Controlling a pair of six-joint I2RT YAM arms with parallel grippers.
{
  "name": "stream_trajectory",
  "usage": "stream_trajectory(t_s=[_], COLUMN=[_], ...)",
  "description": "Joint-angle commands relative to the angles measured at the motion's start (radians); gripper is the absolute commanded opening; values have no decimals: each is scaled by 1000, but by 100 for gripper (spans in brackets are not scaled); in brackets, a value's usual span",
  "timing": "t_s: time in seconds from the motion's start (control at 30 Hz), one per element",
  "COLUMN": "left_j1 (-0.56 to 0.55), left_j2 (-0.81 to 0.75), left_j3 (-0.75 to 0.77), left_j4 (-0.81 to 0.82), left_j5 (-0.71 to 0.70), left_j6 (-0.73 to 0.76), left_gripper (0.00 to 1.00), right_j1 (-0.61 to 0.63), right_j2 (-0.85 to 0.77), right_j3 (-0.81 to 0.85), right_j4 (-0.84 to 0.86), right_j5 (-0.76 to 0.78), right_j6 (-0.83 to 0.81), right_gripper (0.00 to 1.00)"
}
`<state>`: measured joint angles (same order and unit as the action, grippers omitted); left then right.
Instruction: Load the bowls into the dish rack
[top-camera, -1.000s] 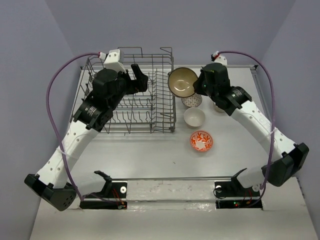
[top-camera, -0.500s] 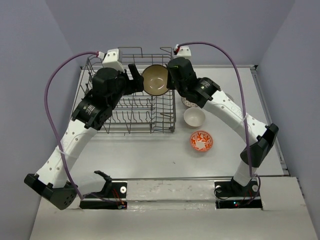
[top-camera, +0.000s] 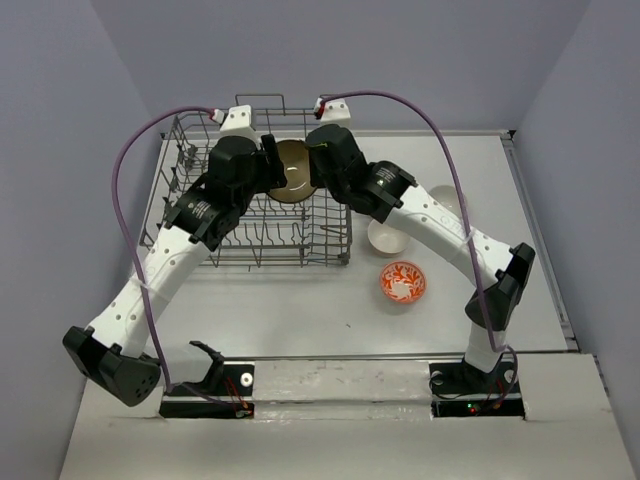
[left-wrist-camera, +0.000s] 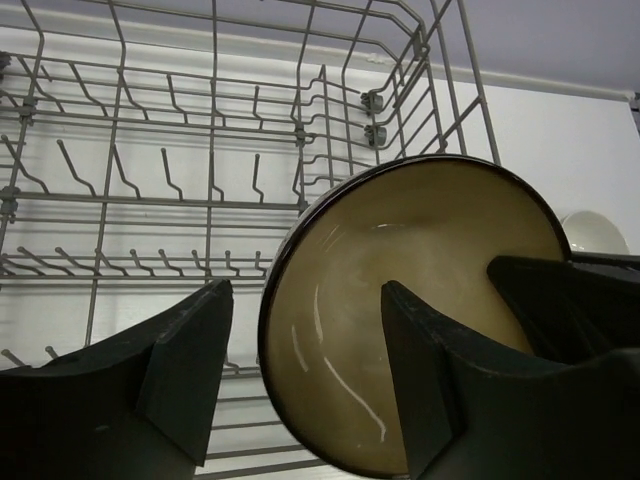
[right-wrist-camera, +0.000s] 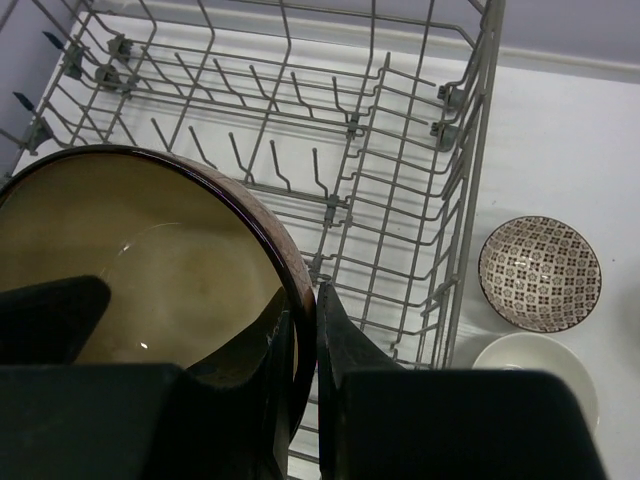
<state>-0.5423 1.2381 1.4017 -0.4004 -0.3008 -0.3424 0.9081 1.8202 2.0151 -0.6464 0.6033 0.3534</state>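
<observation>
Right pincer (right-wrist-camera: 306, 325) clenched on rim of brown bowl (left-wrist-camera: 420, 290), held tilted above dish rack (right-wrist-camera: 470, 150). Left pincer (left-wrist-camera: 305, 310) released, straddling the opposite rim. Step looks like a handover. Next: left clamps, right lets go, bowl lowers into rack.

Top view high, looking down; wrist views close, sharing dish rack (left-wrist-camera: 212, 120)

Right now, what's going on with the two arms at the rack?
The right gripper is pinching the rim of the brown bowl, holding it tilted above the dish rack. The left gripper is open with one finger on either side of the bowl's rim, so this looks like a handover. No bowl is seated in the rack. The orange-red bowl, a white bowl and the grey-patterned bowl sit on the table to the rack's right.
</observation>
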Motion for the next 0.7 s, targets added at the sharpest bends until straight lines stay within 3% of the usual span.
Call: stream_trajectory(t_s=[0.0,0.1,0.2,0.23,0.33,0.43,0.57,0.67], left_j1=[-2,-2,-1,1,2,4,7,8], left_j2=[8,6,17,20,15,8,6,4], left_j3=[-12,-29,-29,-30,-36,-43,-47,-52], left_j4=[29,43,34,31,28,29,25,31], left_j5=[-69,-73,-67,-66,-67,-67,-66,-61], left_j6=[-6,-10,-14,-17,-23,-21,-14,-9], left_gripper=[68,61,43,31,16,14,0,0], right_j1=[25,25,34,34,34,34,34,34], right_j2=[-24,-27,-27,-27,-25,-21,-13,-12], right_j3=[97,100,102,105,108,111,116,111], right_j4=[129,131,131,133,133,133,131,136], right_j5=[62,65,76,79,93,102,92,72], right_j6=[-5,-10,-17,-22,-31,-40,-41,-45], right_gripper=[1,1,1,1,1,1,1,1])
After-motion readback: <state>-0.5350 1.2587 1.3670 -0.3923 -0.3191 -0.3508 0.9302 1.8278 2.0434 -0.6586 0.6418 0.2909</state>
